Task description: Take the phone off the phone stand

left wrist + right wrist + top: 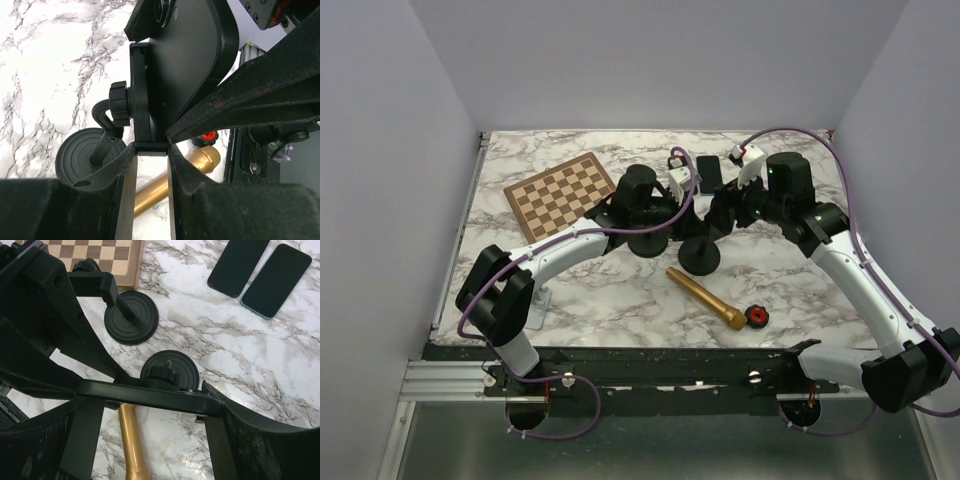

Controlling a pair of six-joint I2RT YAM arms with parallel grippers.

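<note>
The left end effector (151,151) is nearly closed, its fingers pinching the bottom edge of the phone stand (140,100) clamp. The right end effector (150,403) is spread wide, and its fingers press on the two opposite edges of the phone (150,392).

The phone is a plain black slab with rounded corners. It sits upright against the clamp's back plate, above the stand's round base (80,157).

The left wrist view shows the phone's broad flat face and the clamp's ribbed knob (120,102). The right wrist view shows the phone edge-on as a thin dark bar. Only the right wrist view clearly shows two spare phones (237,265) lying flat side by side on the table (610,300), and a second stand (131,317) near the chessboard (563,192).

The top view shows both arms meeting over the middle of the table. A gold rod (705,298) and a red and black cap (757,316) lie between the stand and the near edge. Bare marble stretches to the right of the stand, and walls close in the left, right and far sides.
</note>
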